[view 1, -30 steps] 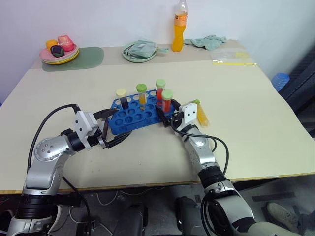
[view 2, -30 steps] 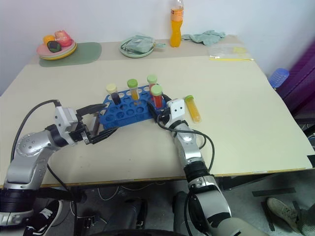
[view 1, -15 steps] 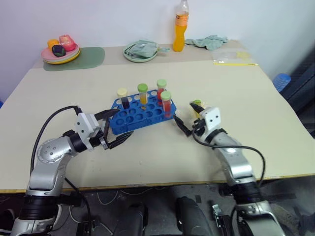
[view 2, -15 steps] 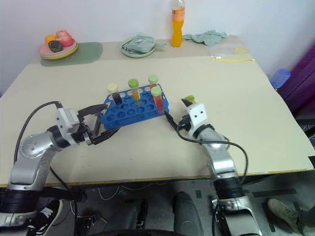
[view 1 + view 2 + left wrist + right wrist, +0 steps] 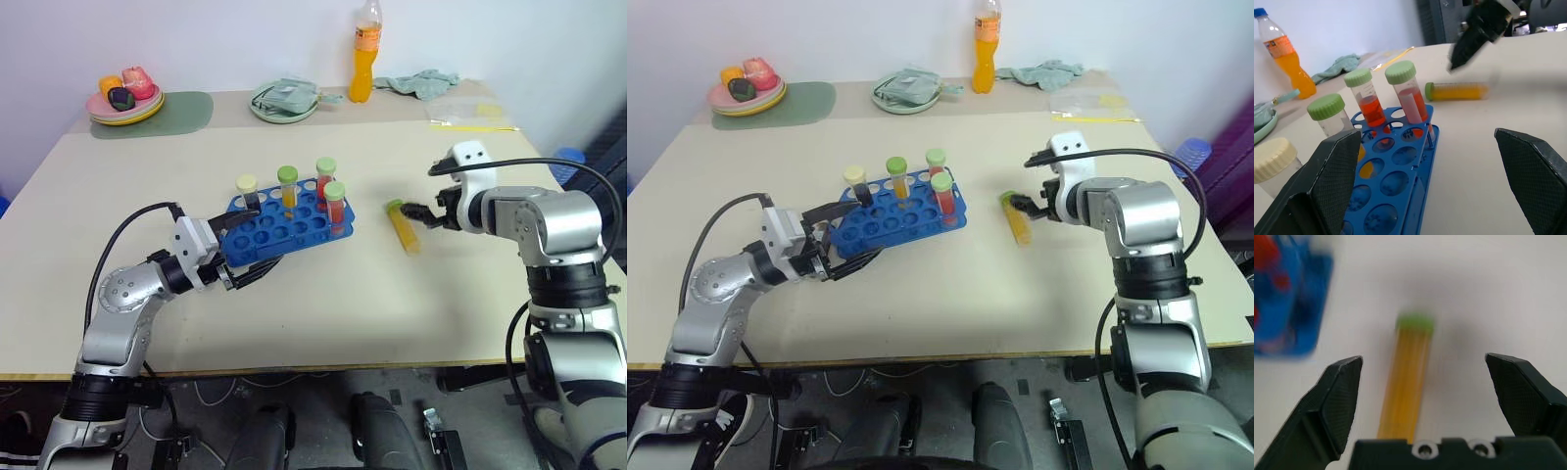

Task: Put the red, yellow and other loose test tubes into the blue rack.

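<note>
The blue rack (image 5: pixel 284 223) sits mid-table with several capped tubes upright in it: one cream-capped (image 5: pixel 246 186), one yellow (image 5: pixel 286 181) and two red (image 5: pixel 333 201). A loose yellow tube (image 5: pixel 404 227) with a green cap lies flat to the rack's right. My right gripper (image 5: pixel 424 191) hangs open just above this tube, whose length runs between the fingers in the right wrist view (image 5: pixel 1405 382). My left gripper (image 5: pixel 257 245) is open at the rack's near left corner, one finger on each side of it, holding nothing. The left wrist view shows the rack (image 5: pixel 1400 166) and the lying tube (image 5: pixel 1459 91).
Along the far edge stand an orange drink bottle (image 5: pixel 361 54), a green plate with a cloth (image 5: pixel 284 100), a plate of toy food (image 5: pixel 125 96) on a green mat (image 5: pixel 171 110), a teal cloth (image 5: pixel 421 83) and a plastic bag (image 5: pixel 465 113).
My right arm swung from the rack's right end out to the right and rose, its gripper now tilted down over the lying yellow tube. The left gripper has hardly moved.
</note>
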Robot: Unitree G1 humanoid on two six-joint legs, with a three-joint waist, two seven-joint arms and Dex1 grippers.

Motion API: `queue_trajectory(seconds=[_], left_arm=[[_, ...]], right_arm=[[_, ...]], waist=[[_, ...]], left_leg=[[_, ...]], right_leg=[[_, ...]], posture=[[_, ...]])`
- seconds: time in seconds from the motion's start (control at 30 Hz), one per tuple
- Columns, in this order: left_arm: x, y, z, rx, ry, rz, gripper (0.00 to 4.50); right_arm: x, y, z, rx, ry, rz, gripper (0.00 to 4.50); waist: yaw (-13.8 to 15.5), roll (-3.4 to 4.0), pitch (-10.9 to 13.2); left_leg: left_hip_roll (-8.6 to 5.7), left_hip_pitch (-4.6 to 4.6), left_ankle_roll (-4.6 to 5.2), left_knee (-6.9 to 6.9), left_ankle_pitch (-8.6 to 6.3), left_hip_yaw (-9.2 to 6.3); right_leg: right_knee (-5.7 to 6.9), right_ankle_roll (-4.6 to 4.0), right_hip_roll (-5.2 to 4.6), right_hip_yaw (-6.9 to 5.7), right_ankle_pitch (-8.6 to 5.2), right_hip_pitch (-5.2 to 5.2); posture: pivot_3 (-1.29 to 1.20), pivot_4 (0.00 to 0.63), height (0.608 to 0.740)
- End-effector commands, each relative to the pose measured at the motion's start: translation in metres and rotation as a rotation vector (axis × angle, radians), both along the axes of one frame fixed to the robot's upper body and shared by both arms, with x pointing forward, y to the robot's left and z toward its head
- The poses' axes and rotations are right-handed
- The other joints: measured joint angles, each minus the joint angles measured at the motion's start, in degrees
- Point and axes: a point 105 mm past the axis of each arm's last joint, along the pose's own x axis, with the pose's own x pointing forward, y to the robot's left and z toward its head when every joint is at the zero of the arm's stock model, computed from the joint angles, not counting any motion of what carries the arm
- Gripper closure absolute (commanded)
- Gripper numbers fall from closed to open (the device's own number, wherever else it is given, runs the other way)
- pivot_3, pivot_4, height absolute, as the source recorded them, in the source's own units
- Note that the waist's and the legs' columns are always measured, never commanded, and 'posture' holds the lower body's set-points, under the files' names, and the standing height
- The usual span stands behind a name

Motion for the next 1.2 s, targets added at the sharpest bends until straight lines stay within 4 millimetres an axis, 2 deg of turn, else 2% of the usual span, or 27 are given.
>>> queue_trajectory(seconds=[0.03, 0.23, 0.37, 0.6, 0.77, 0.87, 1.03, 1.07, 1.2], left_arm=[[0.0, -0.003, 0.01, -0.002, -0.04, 0.003, 0.0], [-0.004, -0.004, 0.009, -0.012, -0.035, 0.015, 0.0], [-0.006, -0.006, 0.008, -0.011, -0.034, 0.018, 0.0], [-0.008, -0.002, 0.005, -0.013, -0.032, 0.039, 0.0], [-0.008, 0.0, 0.002, -0.014, -0.027, 0.045, 0.0], [-0.008, 0.0, 0.002, -0.015, -0.027, 0.046, 0.0], [-0.007, 0.002, 0.001, -0.014, -0.027, 0.049, 0.0], [-0.007, 0.002, 0.001, -0.014, -0.027, 0.049, 0.0], [-0.007, 0.003, 0.002, -0.014, -0.028, 0.049, 0.0]], right_arm=[[0.0, 0.005, 0.018, -0.011, 0.086, 0.015, 0.07], [-0.002, 0.014, 0.013, -0.03, 0.227, 0.026, 0.07], [0.0, 0.006, -0.001, -0.077, 0.282, -0.019, 0.07], [0.01, -0.006, -0.01, -0.143, 0.285, -0.085, 0.07], [0.013, -0.002, -0.013, -0.153, 0.283, -0.084, 0.07], [0.011, 0.001, -0.019, -0.148, 0.303, -0.079, 0.89], [0.009, 0.007, -0.023, -0.153, 0.306, -0.055, 3.36], [0.009, 0.008, -0.022, -0.153, 0.302, -0.052, 3.69], [0.017, 0.007, -0.013, -0.158, 0.227, -0.05, 3.68]], waist=[[0.03, 0.03, 0.02], [0.72, 0.02, 0.01], [0.81, 0.02, 0.01], [0.62, 0.03, 0.01], [0.48, 0.03, 0.01], [0.52, 0.03, 0.01], [0.46, 0.03, 0.01], [0.45, 0.03, 0.01], [0.34, 0.02, 0.01]], left_leg=[[0.0, -0.01, 0.02, 0.01, -0.01, 0.0], [0.0, -0.05, 0.08, 0.0, -0.05, -0.01], [-0.04, -0.1, 0.11, 0.0, -0.07, -0.02], [-0.03, -0.12, 0.1, -0.01, -0.07, -0.01], [-0.04, -0.11, 0.1, 0.0, -0.07, 0.0], [-0.03, -0.11, 0.1, 0.0, -0.07, 0.0], [-0.03, -0.11, 0.1, 0.0, -0.07, -0.01], [-0.03, -0.11, 0.1, 0.0, -0.07, 0.0], [-0.02, -0.11, 0.1, 0.0, -0.07, -0.01]], right_leg=[[-0.02, 0.0, 0.0, -0.01, 0.0, 0.0], [-0.16, 0.01, 0.0, -0.05, 0.01, 0.01], [-0.31, 0.03, -0.03, -0.08, 0.02, 0.04], [-0.35, 0.05, -0.01, -0.08, 0.04, 0.03], [-0.35, 0.05, -0.01, -0.08, 0.05, 0.03], [-0.35, 0.05, 0.0, -0.08, 0.06, 0.03], [-0.35, 0.05, 0.0, -0.08, 0.06, 0.03], [-0.35, 0.05, 0.0, -0.08, 0.06, 0.03], [-0.35, 0.05, 0.01, -0.08, 0.06, 0.03]], posture=[[0.0, 0.15, 0.74], [0.0, 0.15, 0.74], [0.0, 0.15, 0.74], [0.0, 0.15, 0.74], [0.0, 0.15, 0.74], [0.0, 0.15, 0.74], [0.0, 0.15, 0.74], [0.0, 0.15, 0.74], [0.0, 0.15, 0.74]])
